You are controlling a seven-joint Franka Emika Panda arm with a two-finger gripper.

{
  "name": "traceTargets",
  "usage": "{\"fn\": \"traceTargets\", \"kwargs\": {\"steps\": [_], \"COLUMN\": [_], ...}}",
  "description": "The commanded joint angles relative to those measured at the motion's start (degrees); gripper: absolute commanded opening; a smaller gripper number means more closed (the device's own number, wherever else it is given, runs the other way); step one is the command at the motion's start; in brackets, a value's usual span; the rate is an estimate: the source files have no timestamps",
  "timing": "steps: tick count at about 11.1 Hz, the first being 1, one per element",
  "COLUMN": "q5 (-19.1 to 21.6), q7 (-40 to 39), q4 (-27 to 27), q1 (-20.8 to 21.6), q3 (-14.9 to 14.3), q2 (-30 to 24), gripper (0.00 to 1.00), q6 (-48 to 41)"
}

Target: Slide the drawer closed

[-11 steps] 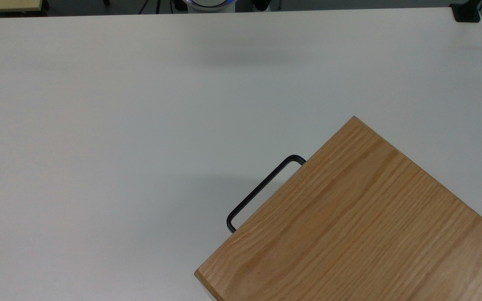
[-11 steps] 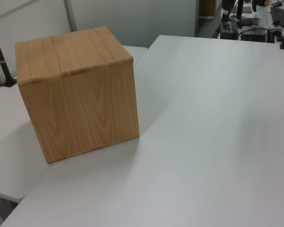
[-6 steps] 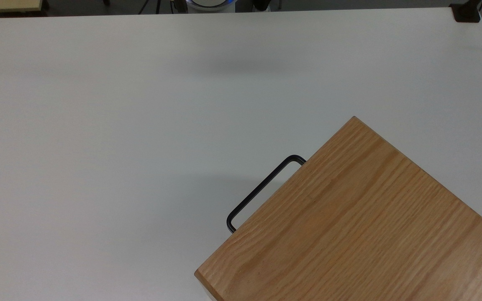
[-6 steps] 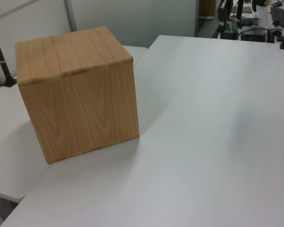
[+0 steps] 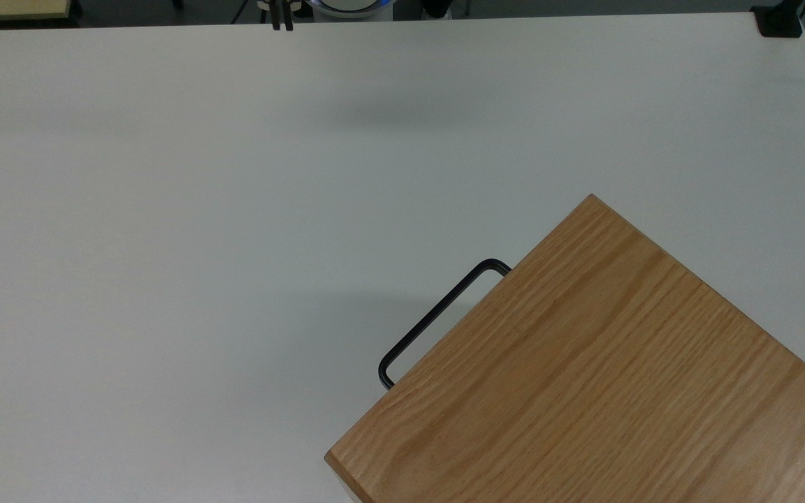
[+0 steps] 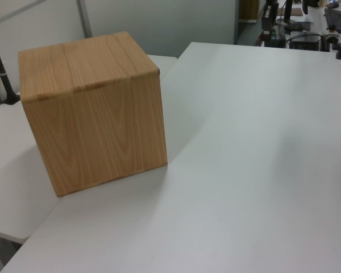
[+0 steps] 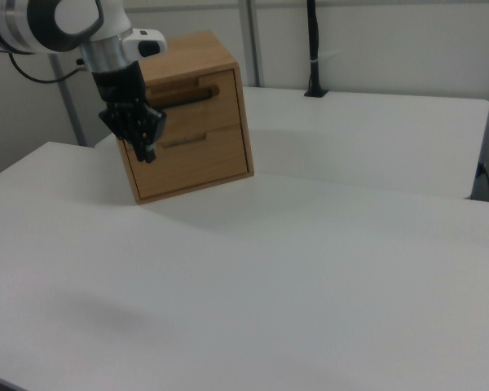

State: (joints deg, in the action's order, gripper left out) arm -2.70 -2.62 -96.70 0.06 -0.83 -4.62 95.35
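The pincer (image 7: 144, 152) hangs before the drawer (image 7: 187, 98); its fingers look together.

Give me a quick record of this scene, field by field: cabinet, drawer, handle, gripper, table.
cabinet: wooden box on the table, near the right view's upper left
drawer: top drawer looks flush with the cabinet front, closed
handle: black bar sticking out past the top slab
gripper: gripper hanging in front of the cabinet, touching nothing
table: white surface
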Motion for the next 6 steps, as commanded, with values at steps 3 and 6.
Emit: {"fn": "traceTargets", "kwargs": {"steps": [3,6], "q5": [-2.13,-2.31], "q7": [-0.63,-0.46], "q4": [0.11,0.46], "q1": [-0.23,0.56], "q3": [-1.97,-2.07], "q2": [-0.31,1.01], "gripper": [1.00,1.00], "q6": [1.68,3.95]}}
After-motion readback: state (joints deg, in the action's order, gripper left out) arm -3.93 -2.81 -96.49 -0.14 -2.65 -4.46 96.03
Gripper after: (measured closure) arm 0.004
